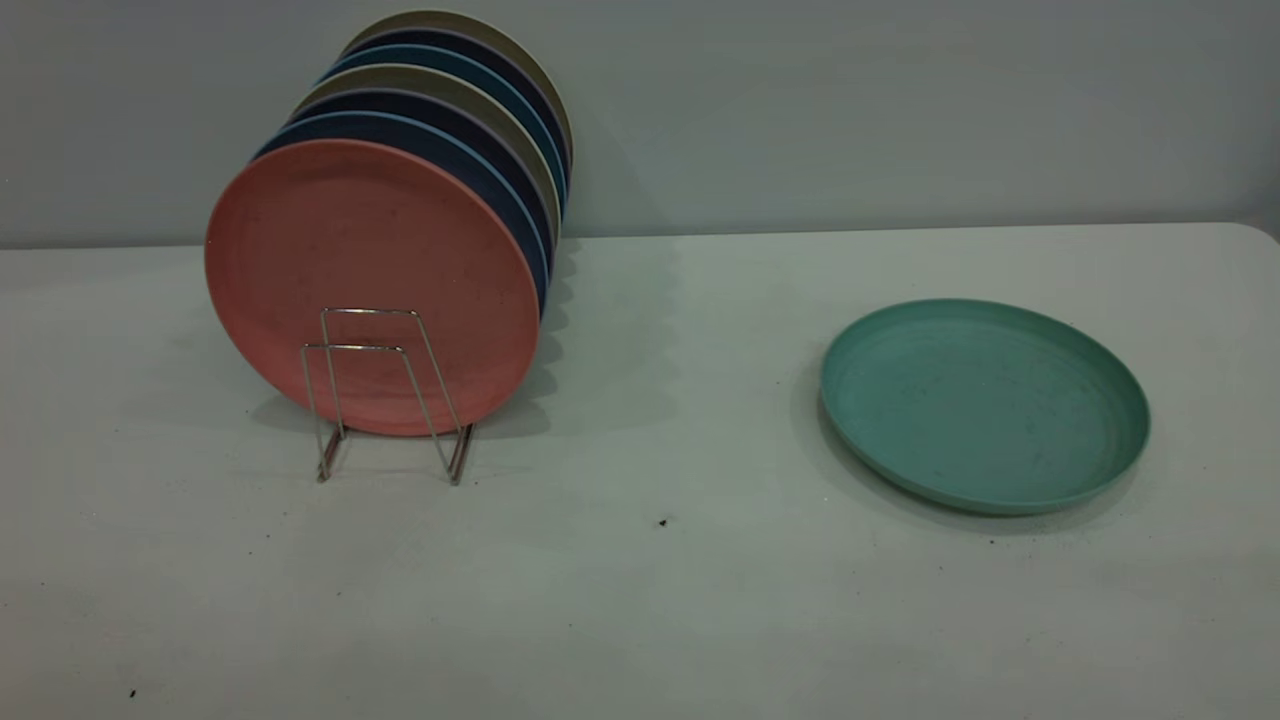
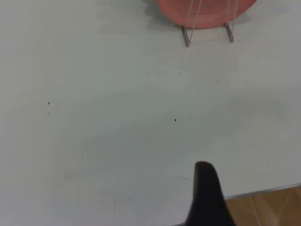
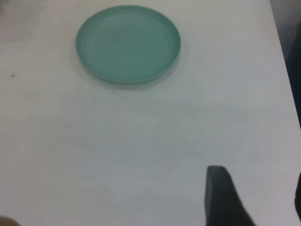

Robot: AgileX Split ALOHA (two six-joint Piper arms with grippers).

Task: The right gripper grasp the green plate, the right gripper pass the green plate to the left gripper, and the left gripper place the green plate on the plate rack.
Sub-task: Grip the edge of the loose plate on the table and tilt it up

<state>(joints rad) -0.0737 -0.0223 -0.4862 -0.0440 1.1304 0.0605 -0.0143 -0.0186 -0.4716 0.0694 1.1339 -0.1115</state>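
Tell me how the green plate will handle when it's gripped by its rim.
The green plate looks rigid and thin, so it should lift flat without flexing. It is probably light: the walls are thin and shallow. The low rim offers little to pinch, and lying flat on the table, it may slide when nudged.

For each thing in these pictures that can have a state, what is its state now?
green plate: lying flat on the table, face up, empty, not held.
plate rack: standing upright, loaded with plates; its two front loops are free.
pink plate: standing on edge, frontmost in the rack.
dark blue plates: standing on edge behind the pink one.
right gripper: away from the green plate, empty.
left gripper: away from the rack, empty.
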